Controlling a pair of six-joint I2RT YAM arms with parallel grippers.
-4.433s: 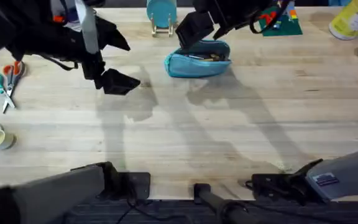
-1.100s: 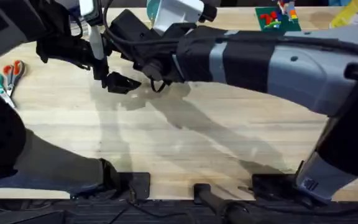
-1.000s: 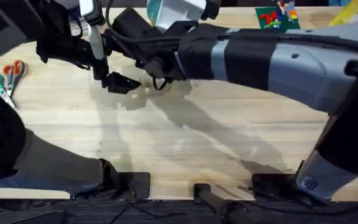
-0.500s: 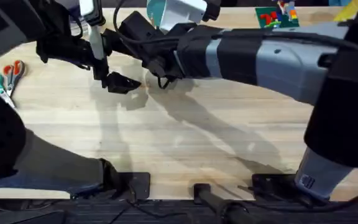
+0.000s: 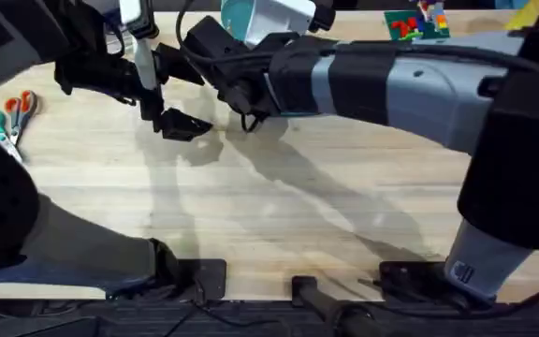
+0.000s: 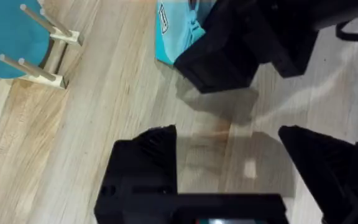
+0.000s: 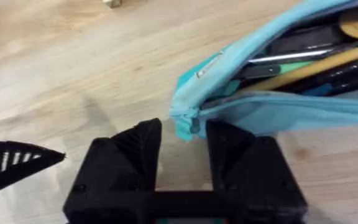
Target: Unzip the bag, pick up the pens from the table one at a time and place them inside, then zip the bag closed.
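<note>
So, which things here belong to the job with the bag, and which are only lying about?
Belonging to the job:
- the bag, open, with pens inside
- the right gripper, its fingers at the bag's zipper end
- the left gripper, open above the table

Only lying about:
- the scissors
- the round teal object on a wooden stand
- the colourful toy

Turquoise bag (image 7: 272,99) unzipped on table (image 7: 73,74), pens (image 7: 316,46) inside.

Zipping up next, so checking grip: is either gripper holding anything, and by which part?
The right gripper isn't holding the bag yet; it is closing on the tab at its zipper end. The left gripper is open, holding nothing.
</note>
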